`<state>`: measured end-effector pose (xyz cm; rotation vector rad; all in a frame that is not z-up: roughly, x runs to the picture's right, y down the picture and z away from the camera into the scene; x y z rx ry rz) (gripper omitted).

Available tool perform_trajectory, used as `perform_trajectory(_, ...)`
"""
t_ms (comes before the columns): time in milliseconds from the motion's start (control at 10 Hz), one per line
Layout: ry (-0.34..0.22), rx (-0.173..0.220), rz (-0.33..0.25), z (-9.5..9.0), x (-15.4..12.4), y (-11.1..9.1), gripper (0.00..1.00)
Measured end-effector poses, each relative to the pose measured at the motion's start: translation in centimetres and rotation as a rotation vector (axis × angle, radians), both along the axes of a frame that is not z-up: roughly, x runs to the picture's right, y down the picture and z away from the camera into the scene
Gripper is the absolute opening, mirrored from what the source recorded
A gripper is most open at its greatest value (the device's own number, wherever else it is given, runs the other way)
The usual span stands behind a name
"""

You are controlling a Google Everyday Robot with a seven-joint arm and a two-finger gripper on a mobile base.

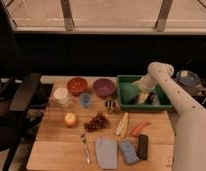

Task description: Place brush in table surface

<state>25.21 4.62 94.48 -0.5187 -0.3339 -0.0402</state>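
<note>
My arm reaches from the right, and my gripper [142, 96] points down into the green bin [125, 90] at the table's back right. Its pale fingers stand open just above the bin's floor. The brush is hidden: I cannot make it out in the bin around or under the gripper. The table surface [56, 145] is light-brown wooden planks, spreading left and forward of the bin.
On the table are a white cup [60, 95], red bowl [77, 85], purple bowl [103, 86], blue cup [85, 99], orange fruit [70, 119], grapes [97, 121], fork [85, 147], cloth [106, 152], sponge [128, 151], black block [142, 146] and carrot [140, 128]. A chair [21, 97] stands left.
</note>
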Motion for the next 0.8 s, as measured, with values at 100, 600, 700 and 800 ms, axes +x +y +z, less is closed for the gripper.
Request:
perform_trajectory(100, -0.015, -0.015, 0.005, 0.4, -0.4, 0.2, 0.79)
perform_trajectory(600, -0.032, -0.064, -0.016, 1.1, -0.6, 1.2, 0.34)
perform_trajectory(700, -0.031, -0.067, -0.02, 1.1, -0.6, 1.3, 0.27)
perform_trajectory(800, -0.028, -0.07, -0.026, 1.2, -0.6, 1.4, 0.16)
